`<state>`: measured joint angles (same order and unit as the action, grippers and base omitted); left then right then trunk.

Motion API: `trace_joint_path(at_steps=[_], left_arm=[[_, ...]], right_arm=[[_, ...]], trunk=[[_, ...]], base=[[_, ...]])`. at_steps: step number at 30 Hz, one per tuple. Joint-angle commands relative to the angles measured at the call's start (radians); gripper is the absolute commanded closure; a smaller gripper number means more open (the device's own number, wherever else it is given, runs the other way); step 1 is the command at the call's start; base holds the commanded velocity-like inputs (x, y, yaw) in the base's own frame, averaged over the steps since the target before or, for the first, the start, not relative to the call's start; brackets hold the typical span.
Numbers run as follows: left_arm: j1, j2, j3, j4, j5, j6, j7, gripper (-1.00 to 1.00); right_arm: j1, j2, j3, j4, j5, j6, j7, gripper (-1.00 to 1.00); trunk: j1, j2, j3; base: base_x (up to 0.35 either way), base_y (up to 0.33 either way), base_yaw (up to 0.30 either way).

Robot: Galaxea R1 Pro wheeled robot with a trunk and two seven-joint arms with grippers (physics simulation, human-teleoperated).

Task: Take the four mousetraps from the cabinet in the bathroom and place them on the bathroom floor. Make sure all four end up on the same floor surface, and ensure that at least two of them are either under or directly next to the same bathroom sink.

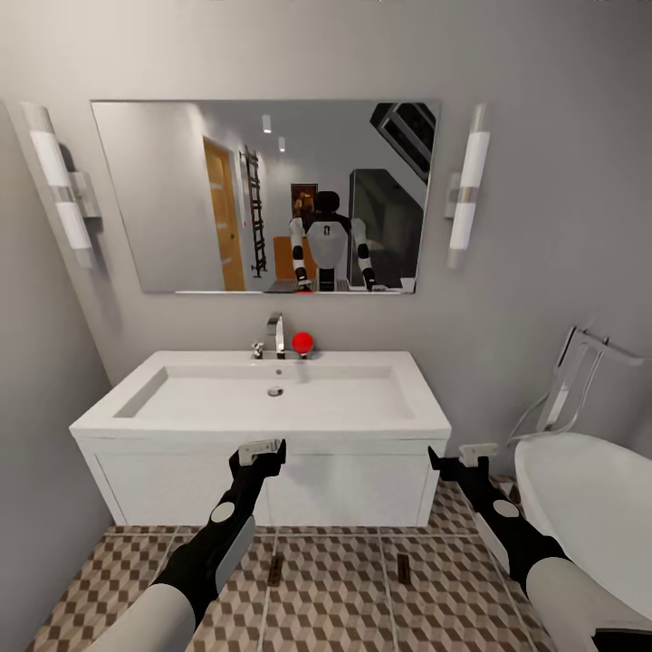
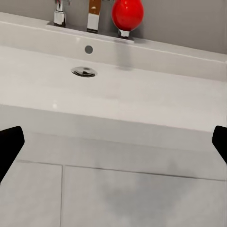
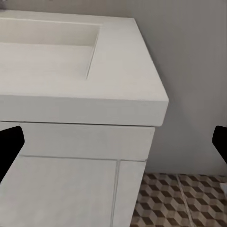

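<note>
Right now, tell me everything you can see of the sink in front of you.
The sink is a wide white rectangular basin set on a white vanity unit against the grey wall, under the mirror. It looks smooth and glossy, dry and empty. A round metal drain sits mid-basin, with an overflow hole above it. A chrome tap and a red ball-like object stand on its back ledge.

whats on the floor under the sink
Two small dark objects lie on the tiled floor just before the sink unit, too blurred to identify. The floor beneath the unit itself is hidden by its front.
</note>
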<state>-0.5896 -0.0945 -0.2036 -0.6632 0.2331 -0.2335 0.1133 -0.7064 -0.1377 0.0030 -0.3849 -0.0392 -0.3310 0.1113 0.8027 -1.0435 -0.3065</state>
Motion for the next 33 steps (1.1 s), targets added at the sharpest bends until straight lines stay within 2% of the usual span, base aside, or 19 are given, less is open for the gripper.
trace_joint_path(at_steps=[1, 33], left_arm=[[-0.001, 0.001, -0.007, 0.001, 0.008, -0.004, 0.008, -1.0], [-0.001, 0.001, -0.007, 0.001, 0.008, -0.004, 0.008, -1.0]], right_arm=[[-0.001, 0.0, 0.0, 0.001, -0.004, -0.004, 0.004, -1.0], [-0.001, 0.0, 0.0, 0.001, -0.004, -0.009, 0.002, -1.0]], trunk=[[-0.004, 0.006, 0.002], [-0.127, 0.23, 0.102]], base=[[0.0, 0.0, 0.0], [0.0, 0.0, 0.0]])
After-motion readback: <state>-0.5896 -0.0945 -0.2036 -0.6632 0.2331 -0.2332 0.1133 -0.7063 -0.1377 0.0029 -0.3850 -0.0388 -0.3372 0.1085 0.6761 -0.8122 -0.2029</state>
